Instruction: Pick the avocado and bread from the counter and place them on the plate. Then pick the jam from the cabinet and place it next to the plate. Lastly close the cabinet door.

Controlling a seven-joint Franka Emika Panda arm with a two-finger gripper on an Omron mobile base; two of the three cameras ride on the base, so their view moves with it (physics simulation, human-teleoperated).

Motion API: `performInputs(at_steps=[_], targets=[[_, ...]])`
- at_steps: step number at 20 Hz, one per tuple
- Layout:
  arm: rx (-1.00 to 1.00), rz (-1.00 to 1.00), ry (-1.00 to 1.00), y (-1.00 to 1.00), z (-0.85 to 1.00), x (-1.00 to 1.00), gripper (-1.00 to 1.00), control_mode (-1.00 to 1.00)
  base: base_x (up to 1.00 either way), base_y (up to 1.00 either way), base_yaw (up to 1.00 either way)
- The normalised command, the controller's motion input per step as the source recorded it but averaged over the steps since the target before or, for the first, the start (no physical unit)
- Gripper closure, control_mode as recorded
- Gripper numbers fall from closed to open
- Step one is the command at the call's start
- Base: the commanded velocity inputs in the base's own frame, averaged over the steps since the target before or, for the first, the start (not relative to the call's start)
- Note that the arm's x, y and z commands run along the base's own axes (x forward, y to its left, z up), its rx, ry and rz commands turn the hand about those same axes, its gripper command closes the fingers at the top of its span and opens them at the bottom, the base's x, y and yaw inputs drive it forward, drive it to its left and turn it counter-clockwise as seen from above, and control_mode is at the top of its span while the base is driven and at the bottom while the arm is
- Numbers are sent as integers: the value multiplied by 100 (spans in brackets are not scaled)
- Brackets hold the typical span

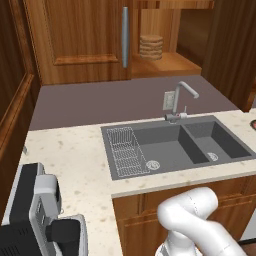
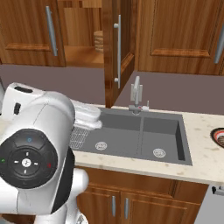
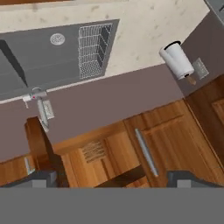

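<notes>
My gripper (image 3: 114, 177) is open, its two dark fingertips (image 3: 41, 177) set wide apart with nothing between them. It hangs high above the counter (image 1: 75, 160) and looks at the cabinet (image 1: 80, 35). The right cabinet door (image 2: 118, 48) stands swung open, edge-on, with its long silver handle showing. On the open shelf sits the jam (image 1: 151, 46), a ribbed tan jar, also seen as the jam (image 2: 98, 39) and the jam (image 3: 92, 151). Only the rim of the plate (image 2: 218, 136) shows, on the counter right of the sink. The avocado and bread are out of view.
A grey double sink (image 1: 175, 145) with a wire rack and a silver faucet (image 1: 180, 100) lies in the counter below the cabinet. A white paper towel roll (image 3: 177, 61) stands on the counter near the side wall. My white arm (image 2: 39, 148) fills the near foreground.
</notes>
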Motion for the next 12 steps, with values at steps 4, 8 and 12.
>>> performInputs(at_steps=[4, 8, 12], targets=[[38, -12, -9, -41, 0, 0, -100, -100, 0, 0, 0], [23, -5, -12, -29, 0, 0, -100, -100, 0, 0, 0], [7, 0, -7, -17, -1, 14, -100, -100, 0, 0, 0]])
